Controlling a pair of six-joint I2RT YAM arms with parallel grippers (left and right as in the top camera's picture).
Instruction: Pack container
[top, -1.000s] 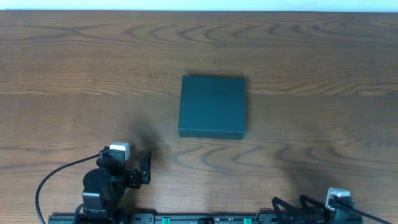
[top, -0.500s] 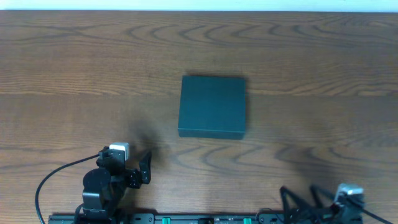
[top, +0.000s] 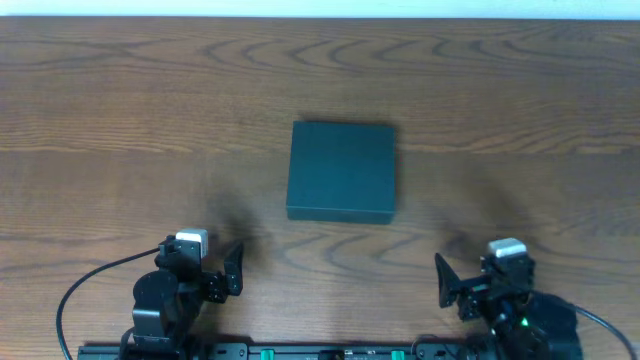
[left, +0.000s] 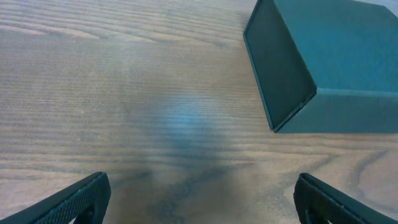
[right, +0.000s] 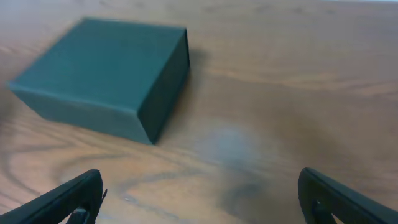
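We see the container (top: 342, 171) shut, mid-table, with nothing visible to pack. Near of it, our left gripper (top: 222, 270) and right gripper (top: 462, 283) wait wide, empty, well apart.

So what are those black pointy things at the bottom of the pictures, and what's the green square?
Those are a robot's two arms. Each ends in a grabbing tool with two fingers. The top picture looks down from above the wooden table: the left tool and right tool sit near the bottom edge. The other two pictures come from little cameras on the wrists, so you see each tool's own black fingers spread wide. The green square is a container, a flat dark green box with its lid closed. Both tools are open, holding nothing.
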